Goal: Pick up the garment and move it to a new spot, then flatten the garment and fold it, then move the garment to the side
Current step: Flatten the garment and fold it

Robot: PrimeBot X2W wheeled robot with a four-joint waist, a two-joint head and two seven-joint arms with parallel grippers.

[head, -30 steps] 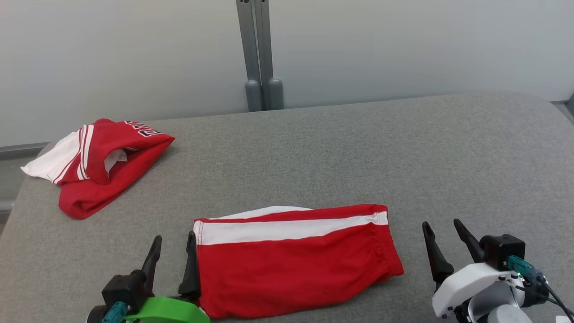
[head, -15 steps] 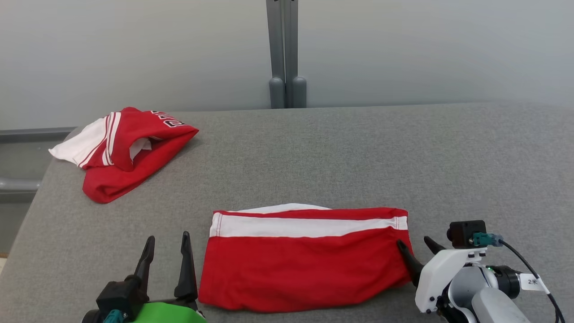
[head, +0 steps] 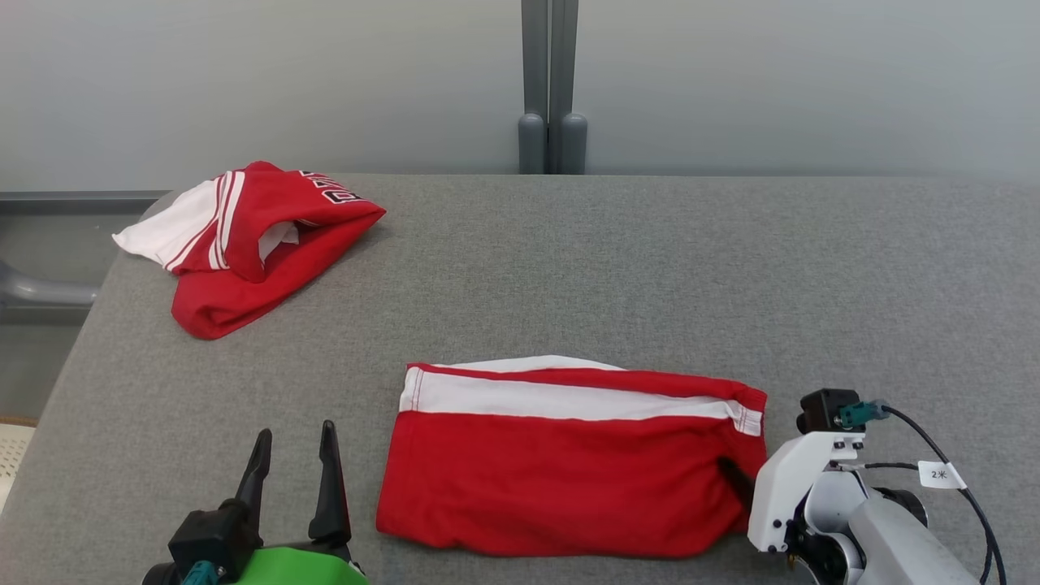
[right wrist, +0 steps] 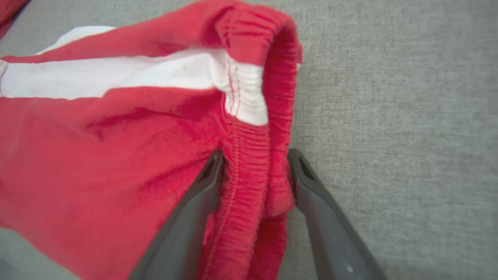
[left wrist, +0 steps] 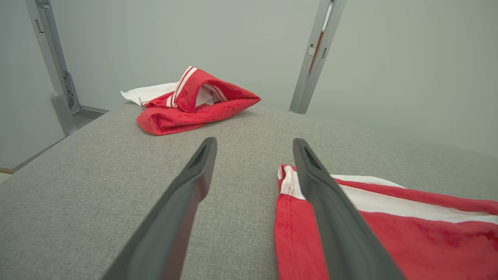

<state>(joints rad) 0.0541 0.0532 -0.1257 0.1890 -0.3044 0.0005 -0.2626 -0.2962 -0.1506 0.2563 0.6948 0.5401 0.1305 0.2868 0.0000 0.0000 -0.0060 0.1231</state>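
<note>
The garment [head: 569,471], red shorts with a white side stripe, lies folded flat near the front of the grey table [head: 650,268]. My right gripper [head: 743,487] is at its right end. In the right wrist view the two fingers straddle the gathered elastic waistband [right wrist: 249,171], one on the red cloth and one on the table side, with the jaws still wide; the right gripper [right wrist: 255,155] is open around the band. My left gripper [head: 294,439] stands open just left of the garment's left edge [left wrist: 288,186], touching nothing.
A second red and white garment [head: 252,244] lies crumpled at the table's far left corner. A grey post [head: 552,89] rises behind the table's far edge. The table's left edge [head: 73,357] drops off near the left gripper.
The head camera has shifted. My right gripper went from standing off to the right of the garment onto its waistband end, which is now slightly bunched. The left gripper stays open beside the left edge.
</note>
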